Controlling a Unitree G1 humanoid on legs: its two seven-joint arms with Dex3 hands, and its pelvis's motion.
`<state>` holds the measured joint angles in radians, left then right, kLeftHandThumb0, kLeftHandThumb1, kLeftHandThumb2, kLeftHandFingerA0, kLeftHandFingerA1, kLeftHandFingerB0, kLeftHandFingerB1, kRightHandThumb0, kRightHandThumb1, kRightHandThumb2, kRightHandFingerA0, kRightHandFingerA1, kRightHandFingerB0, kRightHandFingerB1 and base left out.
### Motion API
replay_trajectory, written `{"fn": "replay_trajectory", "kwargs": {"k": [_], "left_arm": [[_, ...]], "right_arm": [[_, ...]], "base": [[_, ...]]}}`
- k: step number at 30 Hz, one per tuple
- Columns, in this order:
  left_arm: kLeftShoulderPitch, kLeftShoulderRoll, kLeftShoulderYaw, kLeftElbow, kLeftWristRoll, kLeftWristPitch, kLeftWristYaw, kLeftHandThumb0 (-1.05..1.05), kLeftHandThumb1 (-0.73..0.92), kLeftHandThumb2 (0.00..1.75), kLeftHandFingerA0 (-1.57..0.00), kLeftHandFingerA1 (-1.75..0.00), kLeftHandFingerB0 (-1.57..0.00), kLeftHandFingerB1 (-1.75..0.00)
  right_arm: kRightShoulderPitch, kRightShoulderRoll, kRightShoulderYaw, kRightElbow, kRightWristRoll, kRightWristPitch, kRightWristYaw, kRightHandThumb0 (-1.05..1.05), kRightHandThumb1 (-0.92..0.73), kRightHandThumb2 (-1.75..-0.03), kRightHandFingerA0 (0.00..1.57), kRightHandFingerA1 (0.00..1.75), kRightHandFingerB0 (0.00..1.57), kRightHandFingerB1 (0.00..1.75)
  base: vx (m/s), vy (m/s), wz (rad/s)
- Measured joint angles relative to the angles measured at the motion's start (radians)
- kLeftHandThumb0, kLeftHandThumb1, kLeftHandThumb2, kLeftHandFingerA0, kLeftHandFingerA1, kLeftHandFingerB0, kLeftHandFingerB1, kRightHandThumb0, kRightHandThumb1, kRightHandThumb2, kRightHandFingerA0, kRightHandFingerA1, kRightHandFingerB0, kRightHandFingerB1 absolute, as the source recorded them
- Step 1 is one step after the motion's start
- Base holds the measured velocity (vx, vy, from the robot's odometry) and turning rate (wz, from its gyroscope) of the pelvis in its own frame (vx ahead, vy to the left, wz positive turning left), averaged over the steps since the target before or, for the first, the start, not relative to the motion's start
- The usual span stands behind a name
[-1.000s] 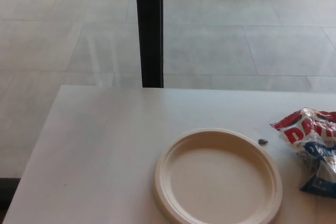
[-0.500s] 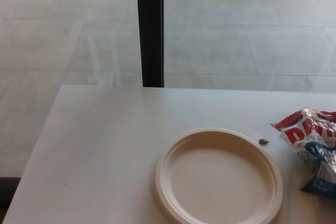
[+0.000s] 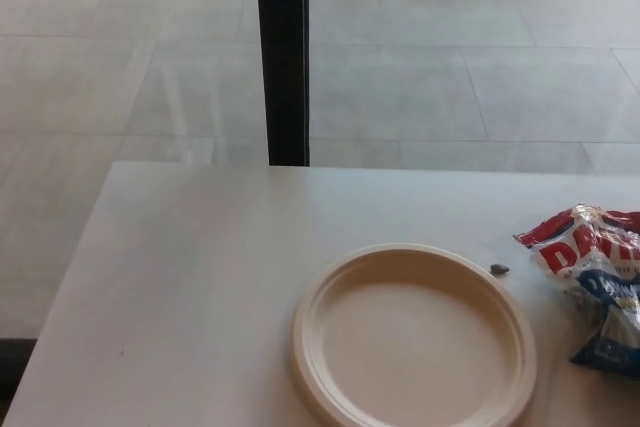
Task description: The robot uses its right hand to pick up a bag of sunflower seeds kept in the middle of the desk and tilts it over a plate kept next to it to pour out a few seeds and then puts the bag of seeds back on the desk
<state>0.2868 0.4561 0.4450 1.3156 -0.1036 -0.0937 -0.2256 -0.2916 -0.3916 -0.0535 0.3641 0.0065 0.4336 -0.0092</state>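
A crumpled red, white and blue bag of sunflower seeds [image 3: 592,277] lies flat on the white desk [image 3: 200,277] at the right edge of the head view, partly cut off by the frame. Just left of it rests a round cream plate [image 3: 414,337] with nothing on it. One small dark seed [image 3: 499,269] lies on the desk between the plate's rim and the bag. Neither of my hands shows in the view.
A black vertical post [image 3: 281,55] stands behind the desk's far edge, in front of a pale tiled floor [image 3: 450,57]. The desk's left edge runs diagonally down toward the lower left corner.
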Motion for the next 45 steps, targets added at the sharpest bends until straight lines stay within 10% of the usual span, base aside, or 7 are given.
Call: {"fn": "replay_trajectory", "kwargs": {"k": [1, 7, 22, 28, 35, 36, 45], "left_arm": [[0.000, 0.000, -0.001, 0.000, 0.000, -0.002, 0.000, -0.92, 0.86, 0.66, -0.53, -0.61, -0.34, -0.39], [-0.001, -0.003, -0.001, -0.001, 0.000, -0.006, 0.002, -0.87, 0.69, 1.10, -0.49, -0.67, -0.29, -0.52], [-0.009, -0.007, 0.017, -0.001, -0.018, -0.010, -0.002, -0.94, 0.87, 0.66, -0.47, -0.60, -0.30, -0.39], [-0.008, -0.008, 0.006, -0.001, -0.020, -0.016, -0.004, -0.94, 0.71, 1.13, -0.50, -0.67, -0.25, -0.49], [-0.009, -0.011, 0.005, -0.001, -0.021, -0.021, -0.003, -0.95, 0.89, 0.67, -0.50, -0.61, -0.34, -0.39], [-0.009, -0.012, 0.005, -0.002, -0.021, -0.021, -0.002, -1.01, 0.73, 1.15, -0.52, -0.70, -0.29, -0.50], [-0.016, -0.020, 0.005, -0.002, -0.022, -0.021, 0.001, -0.94, 0.90, 0.68, -0.49, -0.63, -0.34, -0.39]], "right_arm": [[-0.002, 0.005, 0.001, 0.000, -0.006, 0.003, -0.007, -0.88, -0.75, -0.64, 0.10, 0.57, 0.22, 0.30], [-0.009, 0.056, 0.041, -0.056, -0.047, 0.037, -0.041, -0.39, -0.32, -0.98, 0.06, 0.57, 0.00, 0.48], [0.023, 0.076, 0.147, -0.224, -0.158, 0.114, -0.052, -0.84, -0.60, -0.99, 0.04, 0.44, 0.17, 0.46], [0.050, 0.073, 0.147, -0.189, -0.179, 0.116, -0.058, -0.80, -0.77, -0.63, 0.01, 0.45, 0.24, 0.30], [0.051, 0.104, 0.143, -0.177, -0.200, 0.118, -0.081, -0.80, -0.58, -0.97, 0.00, 0.34, 0.17, 0.46], [0.051, 0.114, 0.140, -0.176, -0.202, 0.117, -0.087, -0.81, -0.58, -0.96, 0.00, 0.34, 0.18, 0.47], [0.048, 0.166, 0.151, -0.165, -0.240, 0.119, -0.127, -0.83, -0.57, -0.97, 0.00, 0.33, 0.18, 0.47]], "base": [[0.00, 0.000, 0.00], [0.00, 0.000, 0.00], [0.00, 0.000, 0.00], [0.00, 0.000, 0.00], [0.00, 0.000, 0.00], [0.00, 0.000, 0.00], [0.00, 0.000, 0.00]]}}
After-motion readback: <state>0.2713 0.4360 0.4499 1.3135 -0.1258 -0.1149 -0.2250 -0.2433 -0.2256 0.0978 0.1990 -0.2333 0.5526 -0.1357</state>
